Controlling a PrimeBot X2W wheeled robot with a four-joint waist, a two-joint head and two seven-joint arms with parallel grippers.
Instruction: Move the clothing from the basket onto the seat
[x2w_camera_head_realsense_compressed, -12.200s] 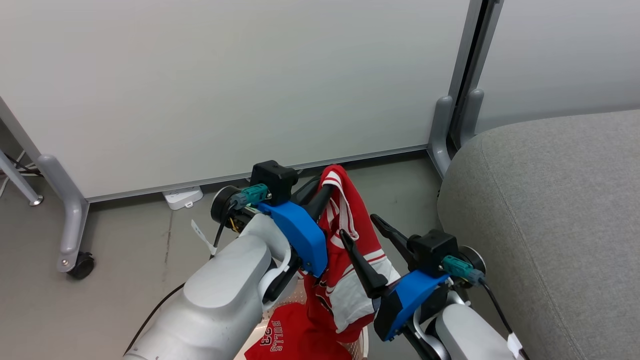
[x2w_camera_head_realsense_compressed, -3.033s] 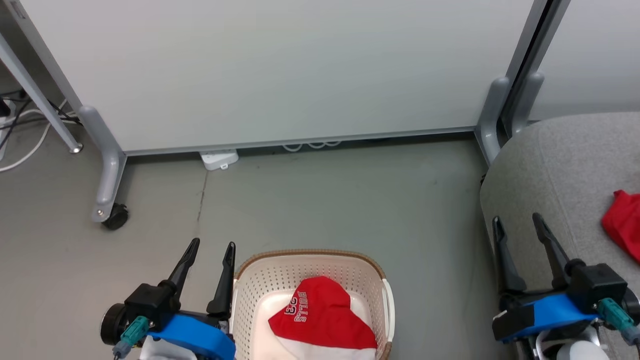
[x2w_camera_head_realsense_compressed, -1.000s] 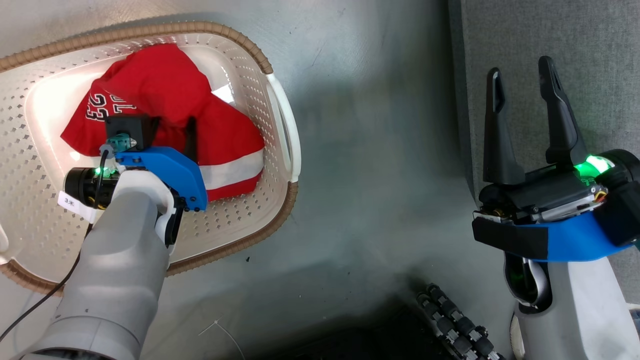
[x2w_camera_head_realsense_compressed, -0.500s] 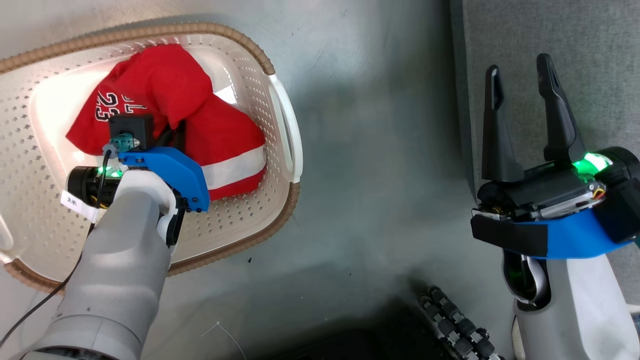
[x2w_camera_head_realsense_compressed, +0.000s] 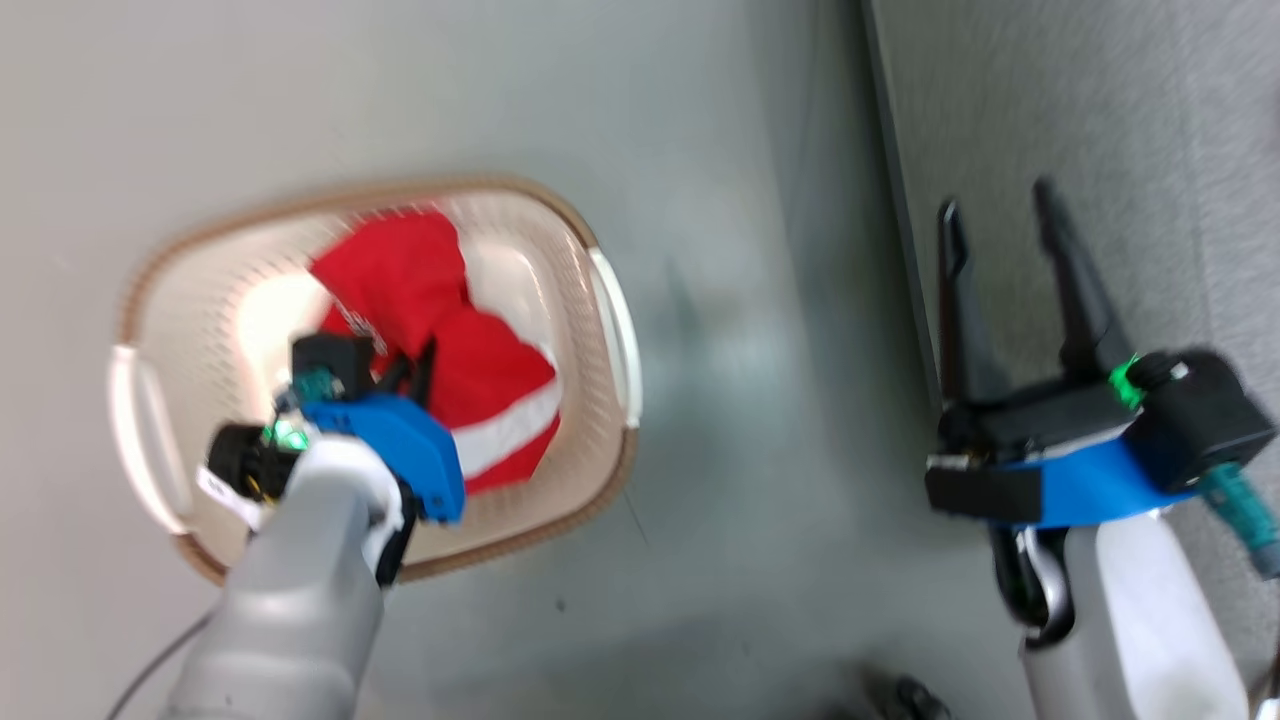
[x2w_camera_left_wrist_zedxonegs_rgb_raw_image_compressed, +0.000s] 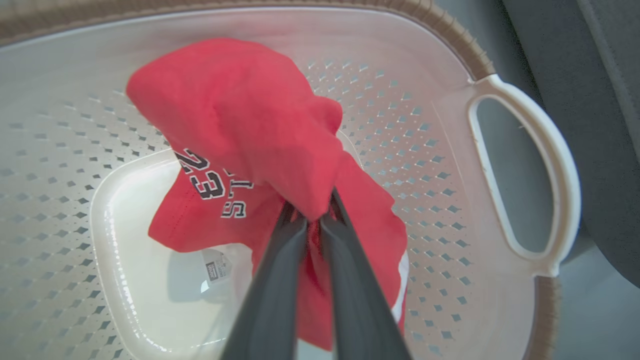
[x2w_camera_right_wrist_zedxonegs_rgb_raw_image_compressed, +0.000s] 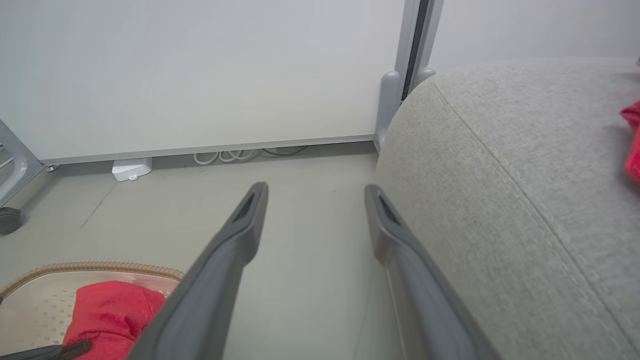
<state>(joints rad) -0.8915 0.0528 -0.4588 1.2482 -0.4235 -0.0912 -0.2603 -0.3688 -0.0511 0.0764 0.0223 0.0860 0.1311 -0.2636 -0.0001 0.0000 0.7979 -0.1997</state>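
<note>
My left gripper (x2w_camera_left_wrist_zedxonegs_rgb_raw_image_compressed: 312, 212) pinches a fold of the red number-23 garment (x2w_camera_left_wrist_zedxonegs_rgb_raw_image_compressed: 240, 115) inside the basket (x2w_camera_left_wrist_zedxonegs_rgb_raw_image_compressed: 452, 42) — I should lift straight up, slowly, then go toward the seat (x2w_camera_head_realsense_compressed: 1050, 120) at 3 o'clock. My right gripper (x2w_camera_head_realsense_compressed: 997, 200) stands wide.

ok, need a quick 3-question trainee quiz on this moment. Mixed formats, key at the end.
1. True or false: the left gripper is shut on the red clothing inside the basket.
2. Pick one. The right gripper is:
A) open and holding nothing
B) shut on a white handle
C) shut on a white cloth
3. Fill the gap: a second red garment already lies on the grey ____.

Key
1. True
2. A
3. seat
</note>
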